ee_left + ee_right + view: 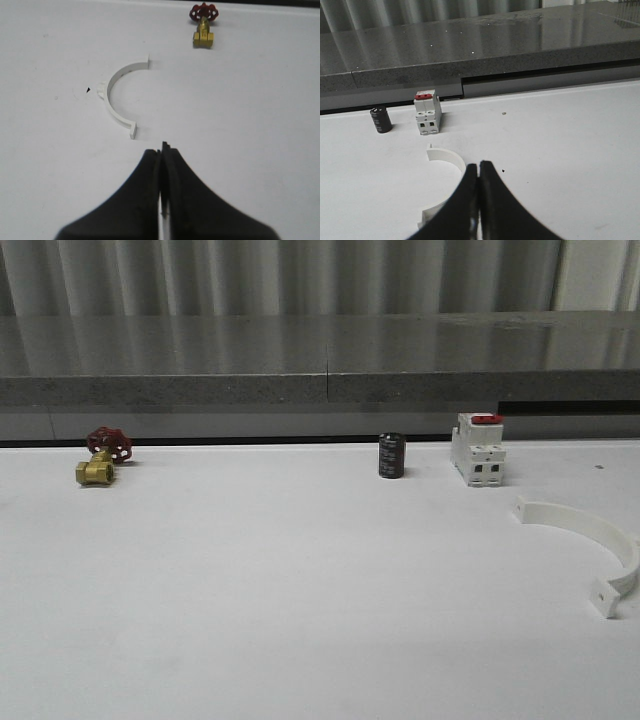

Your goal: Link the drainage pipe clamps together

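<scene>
On the white table [300,590] I see two separate half-rings, and they are not joined. One half-ring [590,540] lies flat near the right edge of the table in the front view, with its open side facing left and a small square tab at its near end. In the right wrist view I see the same half-ring [447,159] partly hidden behind the fingers. My right gripper [479,167] is on the near side of it; its jaws are pressed together and hold nothing.

The other half-ring [120,97] appears in the left wrist view, flat on the table and well apart from the first. My left gripper [161,149] is well away from it and does not touch it. Its jaws are also closed, with nothing between them.

Along the far edge of the table I see a brass valve [100,462] with a red handwheel toward the left corner, a small dark cylinder [391,456] close to the middle, and just right of it a white switch [477,450] with a red top. The switch stands beyond the right half-ring, near but apart.
</scene>
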{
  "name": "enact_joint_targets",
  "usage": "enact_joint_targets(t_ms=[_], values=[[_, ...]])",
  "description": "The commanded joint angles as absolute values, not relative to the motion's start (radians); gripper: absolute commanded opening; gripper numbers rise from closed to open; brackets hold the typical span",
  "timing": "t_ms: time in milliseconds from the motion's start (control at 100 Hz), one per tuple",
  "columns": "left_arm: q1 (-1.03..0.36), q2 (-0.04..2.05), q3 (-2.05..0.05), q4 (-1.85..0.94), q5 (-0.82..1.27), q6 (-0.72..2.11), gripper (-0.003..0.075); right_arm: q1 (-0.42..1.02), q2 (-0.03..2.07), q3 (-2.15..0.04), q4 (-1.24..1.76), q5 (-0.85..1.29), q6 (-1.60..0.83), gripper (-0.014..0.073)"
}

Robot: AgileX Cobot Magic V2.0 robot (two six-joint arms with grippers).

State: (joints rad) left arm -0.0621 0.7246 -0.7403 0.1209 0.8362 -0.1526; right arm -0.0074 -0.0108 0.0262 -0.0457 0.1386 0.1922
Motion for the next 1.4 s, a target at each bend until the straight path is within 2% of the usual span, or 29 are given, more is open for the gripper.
enact_joint_targets(t_ms=[0, 90, 270, 380, 610, 730, 1390], values=[[-0.064, 0.748, -0.775, 0.117, 0.795, -0.16, 0.0023, -0.012, -0.029, 0.01, -0.056, 0.059, 0.19, -0.0067], [-0.064, 0.765, -0.775, 0.117, 0.795, -0.16, 0.0129, -0.012, -0.029, 0.01, -0.056, 0.059, 0.19, -0.0067], [-0.064, 0.765, -0.775, 0.117, 0.796, -0.16, 0.0442, -0.012, -0.029, 0.01, -0.056, 0.059, 0.19, -0.0067], [-0.064, 0.765, -0.775, 0.117, 0.794, -0.16, 0.0551, -0.012, -0.029, 0.01, -0.056, 0.059, 0.19, -0.0067], [-0.064, 0.771, -0.775, 0.14, 0.647, -0.16, 0.0552, -0.012, -0.029, 0.01, -0.056, 0.059, 0.19, -0.0067], [-0.049, 0.839, -0.805, 0.158, 0.671, -0.16, 0.0552, -0.012, -0.029, 0.01, -0.056, 0.059, 0.19, -0.0067], [0.166, 1.571, -1.19, 0.0, 0.758, 0.164, 0.0552, -0.012, -0.029, 0.01, -0.056, 0.059, 0.19, -0.0067]])
